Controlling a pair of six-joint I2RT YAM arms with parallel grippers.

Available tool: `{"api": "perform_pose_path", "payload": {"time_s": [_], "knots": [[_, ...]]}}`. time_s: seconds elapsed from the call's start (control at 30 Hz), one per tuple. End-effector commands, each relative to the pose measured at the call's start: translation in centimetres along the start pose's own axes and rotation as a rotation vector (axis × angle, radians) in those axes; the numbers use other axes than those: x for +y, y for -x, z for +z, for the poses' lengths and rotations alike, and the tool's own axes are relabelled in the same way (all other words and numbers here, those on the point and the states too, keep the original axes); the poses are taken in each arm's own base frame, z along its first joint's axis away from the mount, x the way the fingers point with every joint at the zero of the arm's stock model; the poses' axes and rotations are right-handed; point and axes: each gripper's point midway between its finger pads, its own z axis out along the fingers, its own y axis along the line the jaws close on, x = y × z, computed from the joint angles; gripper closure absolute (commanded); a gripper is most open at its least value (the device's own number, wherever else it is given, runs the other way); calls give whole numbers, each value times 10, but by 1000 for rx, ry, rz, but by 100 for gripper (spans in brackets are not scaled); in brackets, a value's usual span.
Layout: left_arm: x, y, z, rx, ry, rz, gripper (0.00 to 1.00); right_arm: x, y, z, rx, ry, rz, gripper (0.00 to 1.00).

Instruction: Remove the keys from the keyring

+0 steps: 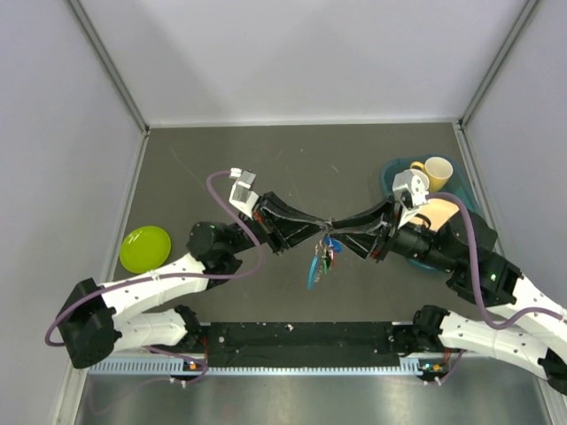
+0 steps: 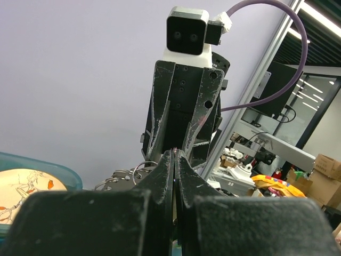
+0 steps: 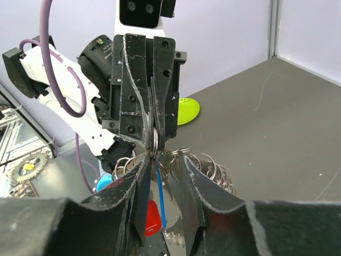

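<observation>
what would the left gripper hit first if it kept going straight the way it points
Likely the right gripper, facing it tip to tip; only the thin keyring the left gripper pinches lies between.

arms (image 1: 146, 288): white links, black joints | cables (image 3: 48, 13): purple | left end effector (image 2: 175, 156), right end effector (image 3: 162, 158): scuffed black

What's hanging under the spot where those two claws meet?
Tiny coloured keys and a curved blue tab dangle there from the keyring. The fingertips pinching it cover most of the ring.
</observation>
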Motion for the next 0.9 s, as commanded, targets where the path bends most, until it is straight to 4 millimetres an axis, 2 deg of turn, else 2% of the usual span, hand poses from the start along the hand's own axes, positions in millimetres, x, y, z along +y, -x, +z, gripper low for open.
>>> {"api": "perform_pose_path", "payload": {"time_s": [0.0, 0.2, 0.27, 0.3, 0.47, 0.6, 0.73, 0.77, 0.8, 0.87], "knots": [[-23, 15, 3, -48, -105, 39, 100, 7, 27, 3, -86, 22, -24, 72], [-26, 13, 4, -42, -135, 44, 100, 6, 24, 8, -80, 32, -34, 76], [-29, 15, 3, -44, -146, 50, 100, 6, 24, 9, -76, 29, -35, 86], [-30, 14, 3, -41, -147, 51, 100, 5, 22, 10, -70, 27, -40, 100], [-25, 10, 1, -16, -116, 66, 100, 7, 11, 7, -39, 59, -102, 100], [-20, 4, 0, 15, -91, 82, 88, 6, 6, 0, -32, 82, -229, 100], [-16, -8, -2, 105, -83, 108, 67, 3, -1, 1, 23, 77, -251, 100], [-17, -11, -2, 134, -88, 116, 65, 3, -2, 1, 34, 76, -250, 100], [-9, -21, -6, 196, -53, 97, 63, 2, -6, 0, 50, 75, -251, 100], [-11, -22, -5, 251, -55, 147, 61, 0, -10, 0, 63, 70, -246, 100]]}}
